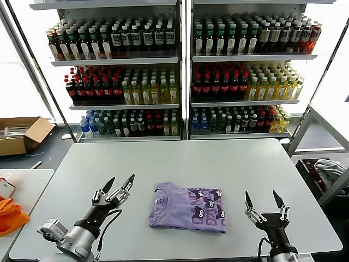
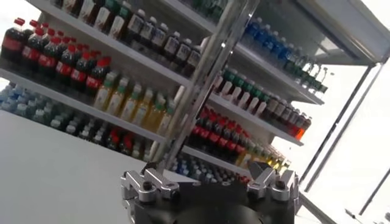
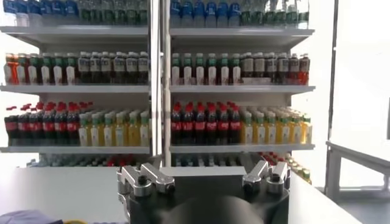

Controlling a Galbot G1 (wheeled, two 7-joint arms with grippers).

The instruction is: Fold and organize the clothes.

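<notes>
A soft lavender T-shirt (image 1: 188,207) is laid folded into a rectangle on the smooth grey desk (image 1: 180,161). It is flanked by the left gripper (image 1: 120,182) and right gripper (image 1: 264,198), both held open and empty.

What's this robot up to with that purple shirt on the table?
It is tidying clothes. A lavender T-shirt lies folded into a neat rectangle on the grey table, print side up. Nothing is holding it at this moment: the left end effector hovers open beside the shirt on one side, and the right end effector hovers open on the other, both pointing towards the shelves of drink bottles behind the table. The folding looks done.
</notes>
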